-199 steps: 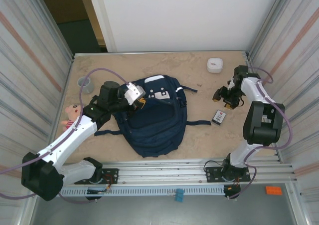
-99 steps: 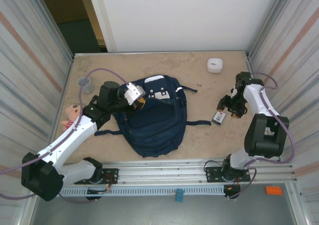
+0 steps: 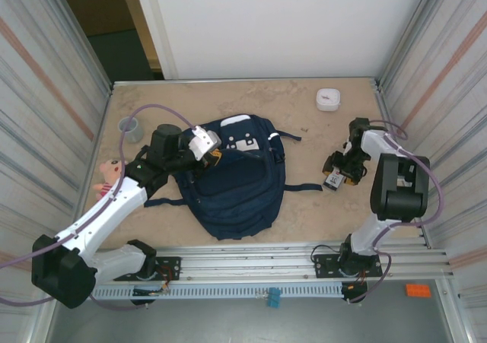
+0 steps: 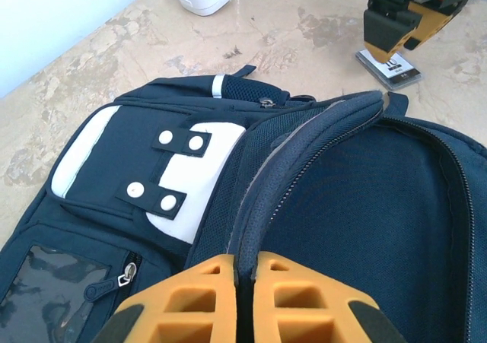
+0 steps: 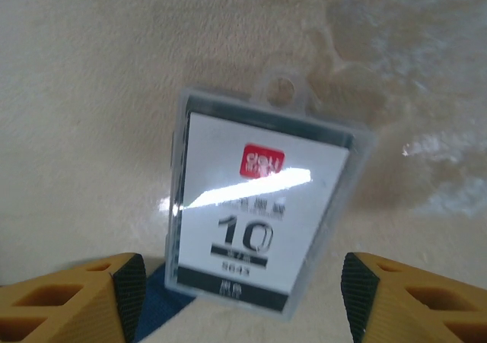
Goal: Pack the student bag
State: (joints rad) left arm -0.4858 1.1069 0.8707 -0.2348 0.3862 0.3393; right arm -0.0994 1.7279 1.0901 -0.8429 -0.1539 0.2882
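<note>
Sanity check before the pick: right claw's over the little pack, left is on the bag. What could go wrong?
1. The pack lies flat on the table under the open right claw; thin and glossy, it may slip.
2. A blue strap end shows at its corner and could get pinched too.
3. The left claw pinches only a rim of the student bag; a slip could drop it.

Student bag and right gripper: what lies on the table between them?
In the top view, a loose dark strap of the student bag runs across bare tabletop toward the right gripper, open over a small clear packet.
</note>
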